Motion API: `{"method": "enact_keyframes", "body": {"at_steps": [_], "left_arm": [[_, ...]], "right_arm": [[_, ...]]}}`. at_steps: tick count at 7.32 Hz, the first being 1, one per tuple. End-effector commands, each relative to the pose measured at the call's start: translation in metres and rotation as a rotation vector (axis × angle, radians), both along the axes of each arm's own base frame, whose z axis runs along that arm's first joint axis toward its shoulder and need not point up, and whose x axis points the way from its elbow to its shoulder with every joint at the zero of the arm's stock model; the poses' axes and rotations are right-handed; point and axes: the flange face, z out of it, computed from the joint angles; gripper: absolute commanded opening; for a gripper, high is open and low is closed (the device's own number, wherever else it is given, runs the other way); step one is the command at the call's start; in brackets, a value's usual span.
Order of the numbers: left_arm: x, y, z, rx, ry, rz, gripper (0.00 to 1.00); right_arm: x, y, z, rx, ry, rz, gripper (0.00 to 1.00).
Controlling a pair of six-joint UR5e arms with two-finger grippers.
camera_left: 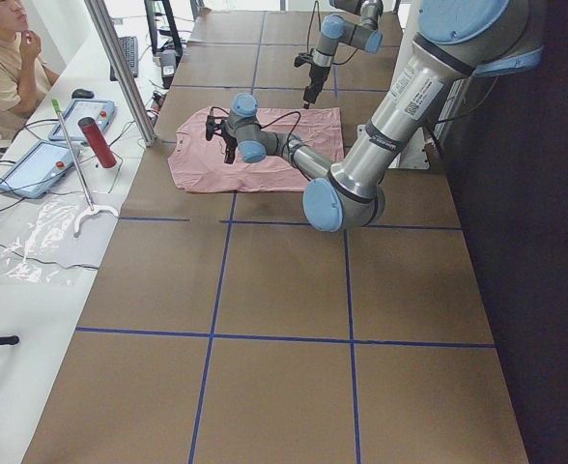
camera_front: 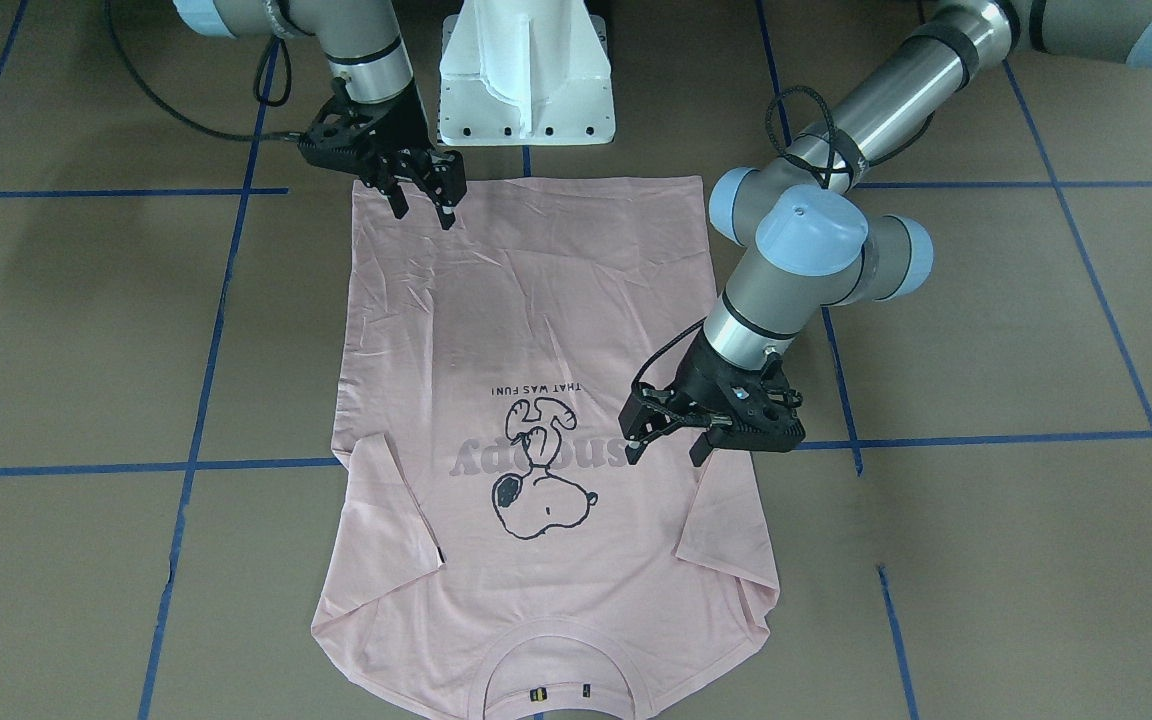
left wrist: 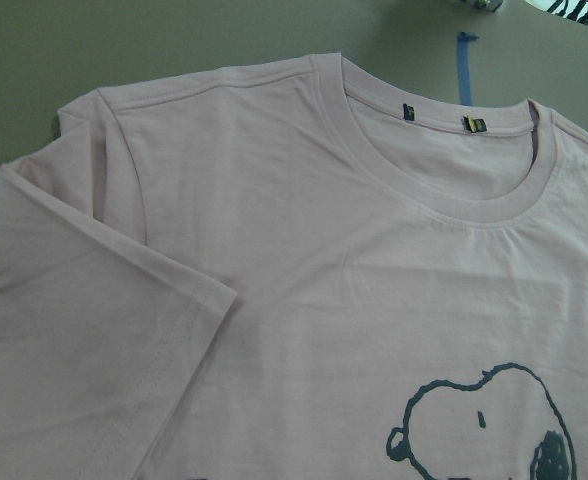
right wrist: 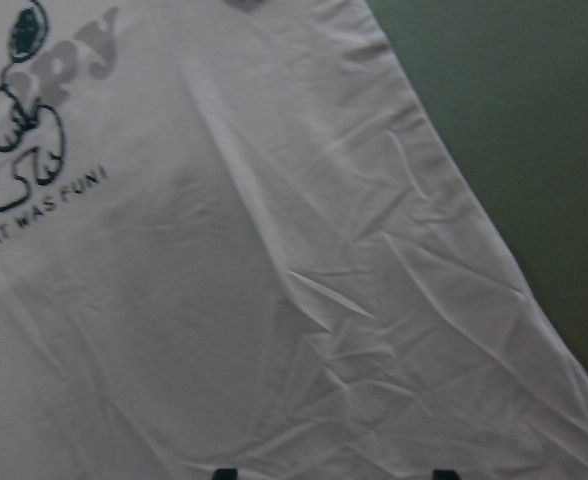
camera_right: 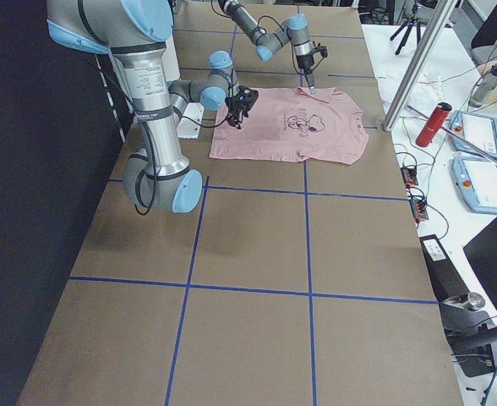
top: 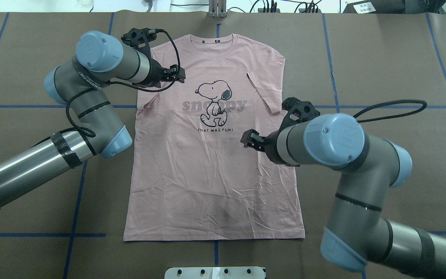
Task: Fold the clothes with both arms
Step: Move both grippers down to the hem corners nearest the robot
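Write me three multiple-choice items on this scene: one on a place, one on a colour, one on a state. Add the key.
1. Relative to the white base, the collar of the T-shirt lies:
A) at the near end
B) at the far end
C) off to the robot's left

2. The tape lines are:
A) red
B) blue
C) yellow

3. The right gripper is:
A) shut on cloth
B) shut, empty
C) open, empty

Key:
1 B, the collar is at the end of the T-shirt opposite the white base.
2 B, the grid shows blue in the overhead view.
3 C, its jaws stand apart with no cloth between them.
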Motion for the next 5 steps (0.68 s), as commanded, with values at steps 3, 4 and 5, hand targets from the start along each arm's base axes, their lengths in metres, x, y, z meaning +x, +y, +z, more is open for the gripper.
{"method": "enact_keyframes", "body": {"at_steps": [3, 4, 5], "left_arm": [[-0.004, 0.003, -0.006, -0.005, 0.015, -0.007, 0.85], [-0.019, 0.02, -0.017, -0.014, 0.057, -0.007, 0.85], [-0.04, 0.045, -0.015, -0.037, 0.102, 0.027, 0.85]], "right_arm": [[0.015, 0.052, 0.069, -0.142, 0.071, 0.091, 0.69], [0.011, 0.06, 0.075, -0.153, 0.08, 0.09, 0.69], [0.001, 0.067, 0.082, -0.154, 0.098, 0.077, 0.7]]}}
